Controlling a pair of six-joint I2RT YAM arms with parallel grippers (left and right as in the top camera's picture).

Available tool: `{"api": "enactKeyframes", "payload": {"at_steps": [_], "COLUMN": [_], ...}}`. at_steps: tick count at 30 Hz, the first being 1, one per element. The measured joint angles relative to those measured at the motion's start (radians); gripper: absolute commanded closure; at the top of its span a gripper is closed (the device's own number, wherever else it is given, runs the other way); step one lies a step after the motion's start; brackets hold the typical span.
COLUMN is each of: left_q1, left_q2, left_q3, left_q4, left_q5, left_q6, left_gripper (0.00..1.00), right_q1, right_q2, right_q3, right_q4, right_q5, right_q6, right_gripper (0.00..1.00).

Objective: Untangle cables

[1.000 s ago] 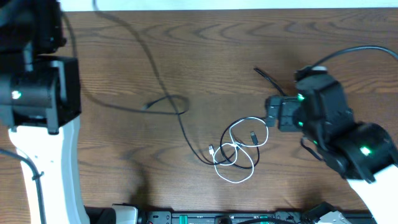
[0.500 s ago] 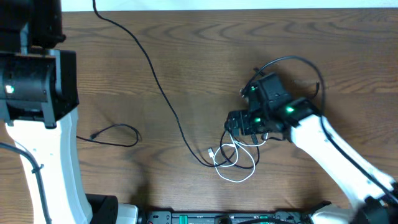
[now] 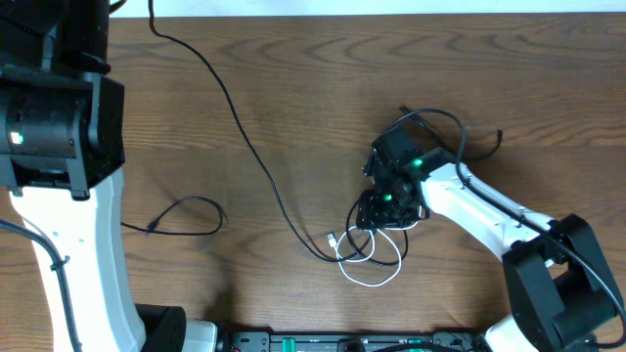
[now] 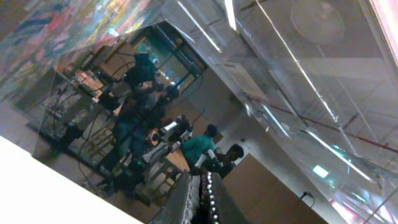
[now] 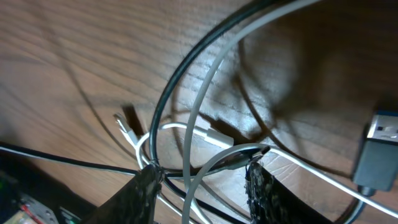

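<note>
Right gripper (image 5: 202,186) is seen half open, its fingertips set astride the knot, with the white cable (image 5: 211,134) and a black cable (image 5: 166,102) running between them, neither pinched. The tangle is spread centre-right on the wooden table (image 3: 293,78). A second black cable (image 3: 191,203) is laid apart at left. The right arm is stretched in, wrist bent down. Left gripper (image 4: 200,202) is held clamped shut, tilted ceilingward.

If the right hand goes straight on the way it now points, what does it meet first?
Most likely the white cable, whose loop lies between the fingers of the right hand, crossed with a black cable; the table is right beneath. Depth is hard to judge.
</note>
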Motion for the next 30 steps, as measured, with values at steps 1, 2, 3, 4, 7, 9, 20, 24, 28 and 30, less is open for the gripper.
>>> {"api": "enactKeyframes", "payload": {"at_steps": [1, 2, 3, 4, 7, 9, 20, 24, 28, 30], "left_q1": [0.000, 0.000, 0.000, 0.000, 0.000, 0.000, 0.000, 0.000, 0.006, 0.017], "left_q2": [0.000, 0.000, 0.000, 0.000, 0.000, 0.000, 0.000, 0.000, 0.001, 0.001], "left_q3": [0.000, 0.000, 0.000, 0.000, 0.000, 0.000, 0.000, 0.000, 0.000, 0.000], "left_q4": [-0.001, -0.002, -0.006, -0.013, -0.043, -0.064, -0.204, -0.204, -0.166, -0.115], "left_q5": [0.000, 0.000, 0.000, 0.000, 0.000, 0.000, -0.039, -0.158, -0.342, -0.407], "left_q6": [0.000, 0.000, 0.000, 0.000, 0.000, 0.000, 0.101, 0.170, 0.233, 0.263], "left_gripper": [0.92, 0.93, 0.92, 0.93, 0.93, 0.92, 0.93, 0.93, 0.93, 0.93], "right_q1": [0.009, 0.018, 0.025, 0.035, 0.052, 0.054, -0.047, -0.090, -0.130, -0.147], "right_q2": [0.006, 0.011, 0.019, 0.027, 0.044, 0.044, -0.135, -0.271, -0.335, -0.341], "right_q3": [0.000, 0.000, 0.000, 0.000, 0.000, 0.000, 0.153, 0.186, 0.186, 0.185], "right_q4": [-0.006, -0.011, -0.014, -0.014, -0.012, -0.010, -0.270, -0.422, -0.553, -0.576], "right_q5": [0.010, 0.024, 0.036, 0.051, 0.072, 0.076, 0.272, 0.528, 0.755, 0.814], "right_q6": [0.005, 0.010, 0.016, 0.023, 0.039, 0.042, 0.043, 0.092, 0.195, 0.228], "right_gripper": [0.61, 0.65, 0.73, 0.87, 0.99, 0.99, 0.99, 0.99, 0.99, 0.99]}}
